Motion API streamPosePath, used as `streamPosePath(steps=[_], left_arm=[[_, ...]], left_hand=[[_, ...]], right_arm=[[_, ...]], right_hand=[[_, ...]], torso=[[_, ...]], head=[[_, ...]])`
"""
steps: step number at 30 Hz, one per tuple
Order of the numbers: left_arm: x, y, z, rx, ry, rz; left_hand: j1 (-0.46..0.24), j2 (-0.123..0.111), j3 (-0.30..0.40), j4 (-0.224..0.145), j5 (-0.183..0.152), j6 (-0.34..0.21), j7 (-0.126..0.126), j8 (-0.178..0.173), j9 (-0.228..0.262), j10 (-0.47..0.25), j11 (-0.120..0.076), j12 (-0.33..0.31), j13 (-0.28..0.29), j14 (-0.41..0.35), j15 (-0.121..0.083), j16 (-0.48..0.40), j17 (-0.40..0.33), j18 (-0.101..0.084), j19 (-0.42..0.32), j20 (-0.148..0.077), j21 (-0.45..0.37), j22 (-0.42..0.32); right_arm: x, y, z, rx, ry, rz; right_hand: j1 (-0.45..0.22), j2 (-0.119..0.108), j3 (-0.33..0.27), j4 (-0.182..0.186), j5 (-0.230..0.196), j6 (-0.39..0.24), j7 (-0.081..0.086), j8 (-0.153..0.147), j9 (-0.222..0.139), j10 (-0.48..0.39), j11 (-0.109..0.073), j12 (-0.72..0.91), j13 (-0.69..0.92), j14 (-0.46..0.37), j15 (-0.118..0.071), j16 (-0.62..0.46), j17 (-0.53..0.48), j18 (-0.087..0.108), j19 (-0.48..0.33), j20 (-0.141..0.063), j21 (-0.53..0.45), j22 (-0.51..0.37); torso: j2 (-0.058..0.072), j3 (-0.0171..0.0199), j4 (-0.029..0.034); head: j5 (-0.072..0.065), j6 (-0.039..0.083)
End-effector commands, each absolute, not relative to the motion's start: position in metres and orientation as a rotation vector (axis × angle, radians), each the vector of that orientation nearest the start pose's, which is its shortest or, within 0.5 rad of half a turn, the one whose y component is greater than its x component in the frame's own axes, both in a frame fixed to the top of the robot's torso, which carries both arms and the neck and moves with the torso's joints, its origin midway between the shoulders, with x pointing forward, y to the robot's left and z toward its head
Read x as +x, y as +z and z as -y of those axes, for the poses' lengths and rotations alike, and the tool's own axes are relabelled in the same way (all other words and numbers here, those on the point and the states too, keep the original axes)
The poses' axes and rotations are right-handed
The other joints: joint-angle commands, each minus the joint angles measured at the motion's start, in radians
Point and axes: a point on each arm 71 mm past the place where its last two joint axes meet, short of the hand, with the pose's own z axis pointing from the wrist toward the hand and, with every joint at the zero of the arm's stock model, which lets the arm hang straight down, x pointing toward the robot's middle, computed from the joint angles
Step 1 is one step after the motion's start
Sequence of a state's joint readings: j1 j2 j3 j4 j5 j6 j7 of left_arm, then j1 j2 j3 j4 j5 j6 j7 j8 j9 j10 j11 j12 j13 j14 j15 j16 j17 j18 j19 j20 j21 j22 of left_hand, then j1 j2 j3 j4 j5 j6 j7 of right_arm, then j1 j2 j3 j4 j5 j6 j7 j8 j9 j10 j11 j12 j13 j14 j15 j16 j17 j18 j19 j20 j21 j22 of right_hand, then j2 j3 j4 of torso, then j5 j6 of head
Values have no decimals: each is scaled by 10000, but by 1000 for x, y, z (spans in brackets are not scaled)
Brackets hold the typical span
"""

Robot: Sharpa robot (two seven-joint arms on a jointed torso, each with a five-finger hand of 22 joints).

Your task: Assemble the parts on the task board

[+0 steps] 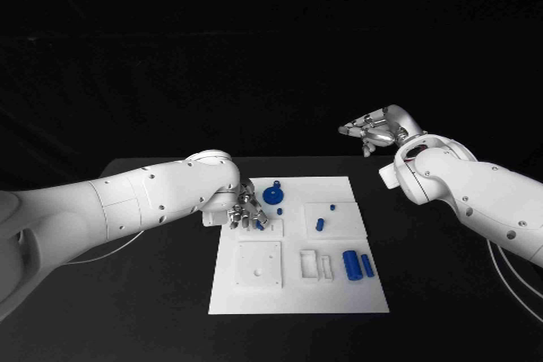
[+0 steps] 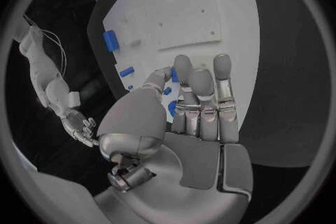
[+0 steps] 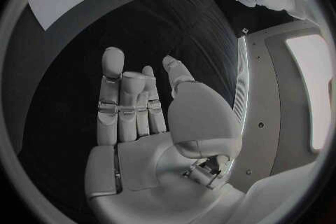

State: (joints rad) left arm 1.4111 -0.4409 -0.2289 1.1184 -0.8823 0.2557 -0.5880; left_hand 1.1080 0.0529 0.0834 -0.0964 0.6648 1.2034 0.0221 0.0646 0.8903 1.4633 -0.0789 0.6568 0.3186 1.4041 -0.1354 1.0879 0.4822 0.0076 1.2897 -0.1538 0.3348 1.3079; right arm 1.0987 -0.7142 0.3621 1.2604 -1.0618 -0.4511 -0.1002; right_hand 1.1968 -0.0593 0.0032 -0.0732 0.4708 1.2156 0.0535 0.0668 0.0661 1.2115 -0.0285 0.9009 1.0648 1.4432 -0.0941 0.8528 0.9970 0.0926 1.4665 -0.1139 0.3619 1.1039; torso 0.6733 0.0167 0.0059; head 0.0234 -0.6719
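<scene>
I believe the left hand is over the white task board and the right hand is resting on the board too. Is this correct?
Not quite. The left hand is over the task board, but the right hand is raised away from the board, holding nothing, as the head view shows.

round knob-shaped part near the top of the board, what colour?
Blue. The round part shows best in the head view, on the white task board.

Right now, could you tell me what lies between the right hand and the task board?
In the head view, only bare black table separates the right hand from the task board.
</scene>
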Motion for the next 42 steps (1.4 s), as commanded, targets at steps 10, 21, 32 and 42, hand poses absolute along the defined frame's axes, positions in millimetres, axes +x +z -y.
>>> streamPosePath(steps=[10,21,32,42], left_arm=[[551,-200,-132,-1285,-2567,-24104],[553,-203,-131,-1397,-2540,-23965],[553,-207,-131,-1373,-2503,-24004],[551,-210,-127,-1229,-2593,-24143]], left_hand=[[76,54,1869,-1836,26,315,-293,23,-142,501,-164,-18,19,-16,-23,24,11,29,-71,-10,50,186],[76,69,1858,-1829,-8,298,-289,24,-163,503,-161,-29,23,-7,-26,7,0,28,-64,-12,45,183],[74,77,1847,-1826,-38,291,-288,25,-166,502,-158,-28,28,-6,-26,0,-5,27,-58,-12,38,182],[74,77,1847,-1826,-38,291,-288,25,-166,502,-158,-28,28,-6,-26,0,-5,27,-58,-12,38,182]], right_arm=[[559,-116,249,5695,8128,-13630],[559,-115,248,5683,8145,-13629],[559,-116,247,5679,8162,-13649],[559,-116,246,5671,8185,-13654]], right_hand=[[-19,76,-68,5,26,-85,9,-42,-12,-55,-12,-24,-9,14,39,-22,0,133,377,58,15,-9],[-19,76,-68,5,26,-85,9,-42,-12,-55,-12,-24,-9,14,39,-22,0,133,377,58,15,-9],[-19,76,-68,5,26,-85,9,-42,-12,-55,-12,-24,-9,14,39,-22,0,133,377,58,15,-9],[-26,76,-66,25,34,-85,9,-43,-13,-53,-13,-20,-10,21,37,-12,11,134,375,56,20,-31]], torso=[[10,3,-7],[13,5,-7],[10,18,5],[6,9,-6]], head=[[7,-10],[-19,-16],[-10,-54],[-10,-66]])
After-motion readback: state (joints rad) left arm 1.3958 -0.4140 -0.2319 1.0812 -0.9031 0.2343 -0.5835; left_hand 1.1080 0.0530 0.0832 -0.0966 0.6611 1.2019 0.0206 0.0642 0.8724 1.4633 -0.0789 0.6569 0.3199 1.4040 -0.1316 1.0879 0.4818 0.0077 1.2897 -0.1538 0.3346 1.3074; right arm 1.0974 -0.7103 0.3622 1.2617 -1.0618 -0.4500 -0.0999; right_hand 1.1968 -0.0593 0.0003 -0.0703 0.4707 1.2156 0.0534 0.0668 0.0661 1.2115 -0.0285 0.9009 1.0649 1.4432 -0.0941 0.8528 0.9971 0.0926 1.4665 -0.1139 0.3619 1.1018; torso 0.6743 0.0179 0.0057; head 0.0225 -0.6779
